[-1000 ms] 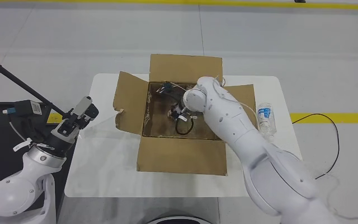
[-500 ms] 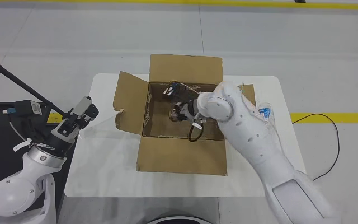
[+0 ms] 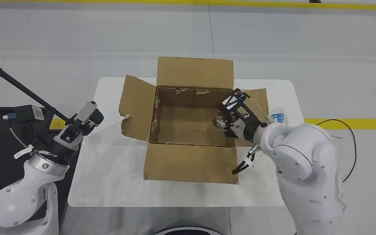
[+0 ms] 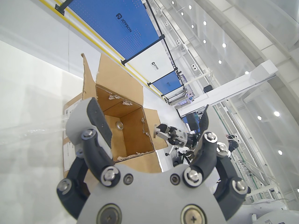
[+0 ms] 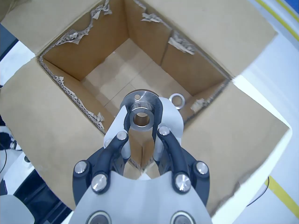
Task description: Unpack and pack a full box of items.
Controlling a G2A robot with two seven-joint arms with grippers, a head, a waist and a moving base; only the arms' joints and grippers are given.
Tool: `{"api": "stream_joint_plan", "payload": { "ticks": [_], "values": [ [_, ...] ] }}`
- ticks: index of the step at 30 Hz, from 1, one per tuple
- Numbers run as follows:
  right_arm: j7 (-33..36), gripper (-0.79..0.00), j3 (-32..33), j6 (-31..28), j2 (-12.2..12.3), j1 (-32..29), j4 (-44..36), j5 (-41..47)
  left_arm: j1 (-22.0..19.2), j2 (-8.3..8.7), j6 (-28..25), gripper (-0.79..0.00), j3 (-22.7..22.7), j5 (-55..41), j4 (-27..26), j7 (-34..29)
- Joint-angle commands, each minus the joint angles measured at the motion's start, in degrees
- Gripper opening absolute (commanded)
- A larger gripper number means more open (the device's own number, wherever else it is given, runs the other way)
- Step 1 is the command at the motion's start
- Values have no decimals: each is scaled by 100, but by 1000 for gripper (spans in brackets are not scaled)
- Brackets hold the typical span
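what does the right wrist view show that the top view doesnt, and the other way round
Right wrist view: a metal ring lying on the floor of the cardboard box near a corner, and the open bore of the flanged metal part.
Top view: the white table, a clear bottle lying on it beside a box flap, and the left gripper at the table's edge, apart from the box.
Both: the open box, and the right gripper shut on the flanged metal part above it.
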Motion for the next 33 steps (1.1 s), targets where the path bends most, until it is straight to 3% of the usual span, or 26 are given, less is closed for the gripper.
{"api": "stream_joint_plan", "payload": {
  "ticks": [1,7,18,25,33],
  "values": [
    [44,-785,437,124,48,-359,-525,-57,0,0,0,0,0,0,0,0],
    [235,-785,1429,543,148,-1163,-1323,-230,0,0,0,0,0,0,0,0],
    [247,-785,2497,1284,224,-2173,-1291,-286,0,0,0,0,0,0,0,0],
    [65,-785,2832,1644,250,-2519,-581,-240,0,0,0,0,0,0,0,0],
    [10,-785,2771,1950,307,-2054,642,-319,0,0,0,0,0,0,0,0]
  ]
}}
